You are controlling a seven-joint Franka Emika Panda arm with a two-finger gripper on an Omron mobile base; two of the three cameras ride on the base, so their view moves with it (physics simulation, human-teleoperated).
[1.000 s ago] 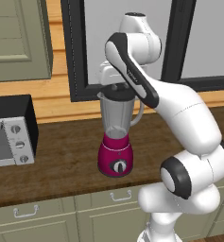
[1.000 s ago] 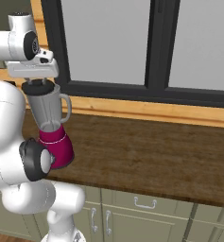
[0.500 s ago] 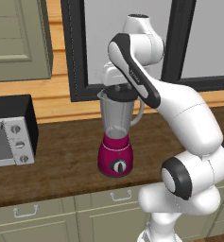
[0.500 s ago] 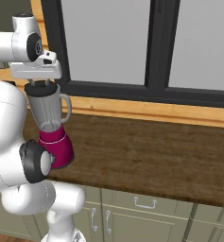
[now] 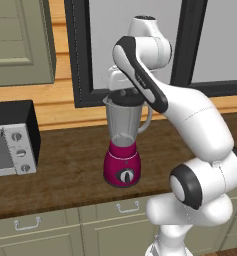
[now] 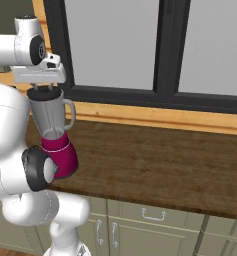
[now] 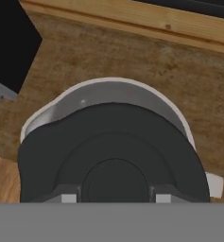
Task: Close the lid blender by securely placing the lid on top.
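Tool: the two-finger tool point(image 7: 113, 197) is sitting directly above the jar mouth, its 2 tips bracketing the raised centre of the flat round black lid point(image 7: 111, 156); it appears to be clamping it.
Lid: it is covering most of the jar opening, with a crescent of rim showing at 1 side.
Blender: the magenta-based blender with the clear grey jar point(image 5: 122, 145) is standing upright on the dark wooden bench point(image 6: 155, 165).
Progress: nearly done, judging by this; final seating and release are remaining.
Nearby: the black-and-silver toaster oven point(image 5: 10, 140) is standing well apart.

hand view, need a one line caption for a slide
Gripper holding the black lid just over the blender jar's mouth, wooden counter below.
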